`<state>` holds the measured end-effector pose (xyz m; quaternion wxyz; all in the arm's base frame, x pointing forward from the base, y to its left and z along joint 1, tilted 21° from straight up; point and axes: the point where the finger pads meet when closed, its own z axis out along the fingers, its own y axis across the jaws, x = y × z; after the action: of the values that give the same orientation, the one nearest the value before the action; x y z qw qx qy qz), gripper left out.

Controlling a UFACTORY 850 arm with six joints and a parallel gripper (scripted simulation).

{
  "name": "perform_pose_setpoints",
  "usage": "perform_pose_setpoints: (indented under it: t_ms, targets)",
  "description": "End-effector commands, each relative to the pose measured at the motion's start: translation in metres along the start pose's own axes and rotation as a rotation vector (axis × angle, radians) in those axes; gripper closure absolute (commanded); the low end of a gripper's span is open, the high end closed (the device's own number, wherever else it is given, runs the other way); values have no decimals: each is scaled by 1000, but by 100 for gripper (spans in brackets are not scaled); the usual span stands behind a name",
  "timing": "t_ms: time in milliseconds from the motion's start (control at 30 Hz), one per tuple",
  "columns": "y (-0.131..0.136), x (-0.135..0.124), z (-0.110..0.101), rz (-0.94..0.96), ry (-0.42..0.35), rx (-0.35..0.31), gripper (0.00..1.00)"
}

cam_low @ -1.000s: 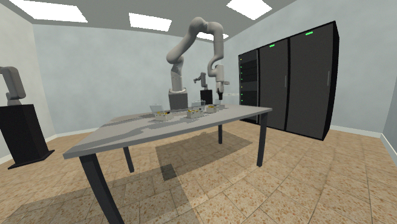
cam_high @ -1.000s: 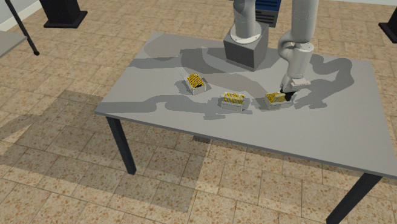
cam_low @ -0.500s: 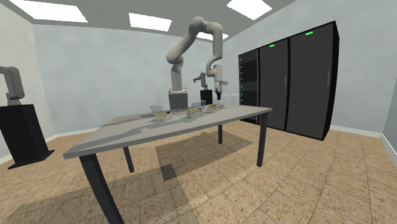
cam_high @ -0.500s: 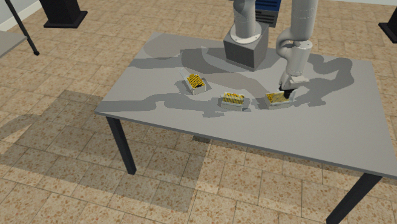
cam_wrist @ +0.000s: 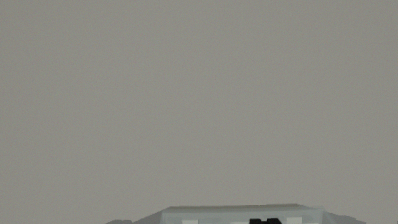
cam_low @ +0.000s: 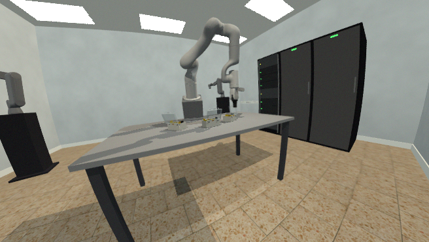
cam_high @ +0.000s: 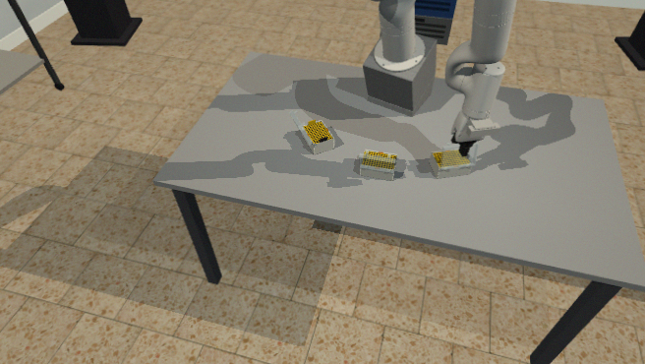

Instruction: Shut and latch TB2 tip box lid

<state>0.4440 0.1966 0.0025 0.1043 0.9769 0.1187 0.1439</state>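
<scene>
Lighting even and moderately bright throughout. Source: white rectangular ceiling panels point(cam_low: 52, 13) seen in the exterior view, each blown out to flat white. Several overlapping shadows of the arm point(cam_high: 479, 64) fall across the grey surface point(cam_high: 492, 216) in two grey tones, hard-edged with stepped, blocky outlines; the surface's own shadow lies as darker rectangles on the tiled floor point(cam_high: 147, 305). No glare on the surface. Exterior view shows wide-angle stretch: ceiling line bows and the dark cabinets point(cam_low: 330, 85) lean at the right edge. Wrist view almost wholly a flat grey field, soft and low in contrast, with a pale blurred shape at the bottom edge. Small objects appear coarse and pixelated.
</scene>
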Motion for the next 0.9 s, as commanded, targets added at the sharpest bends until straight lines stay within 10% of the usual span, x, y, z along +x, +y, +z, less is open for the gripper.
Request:
perform_pose_setpoints:
  t_ms: [0, 867]
  targets:
    - [0, -5, -1, 0, 2, 1, 100]
    - [0, -18, -3, 0, 2, 1, 100]
